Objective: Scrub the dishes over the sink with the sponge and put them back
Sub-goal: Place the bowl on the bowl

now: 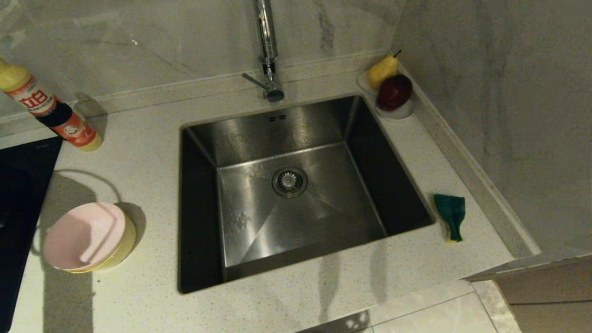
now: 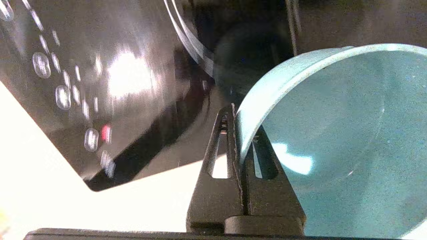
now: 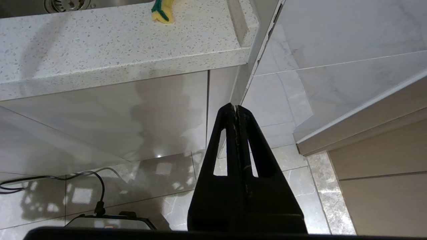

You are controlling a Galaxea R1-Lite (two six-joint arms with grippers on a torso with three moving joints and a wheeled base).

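Left gripper [image 2: 235, 133] is clamped on the rim of the light blue bowl [image 2: 337, 140], held over the glossy black cooktop [image 2: 116, 83]; neither shows in the head view. Right gripper [image 3: 236, 111] hangs parked below the countertop [image 3: 116, 43] edge, fingers pressed together, holding nothing. Pink bowl [image 1: 83, 236] sits nested in the yellow bowl [image 1: 122, 247] on the counter left of the sink [image 1: 296, 185]. Sponge [image 1: 451, 216] lies just right of the sink, green side up.
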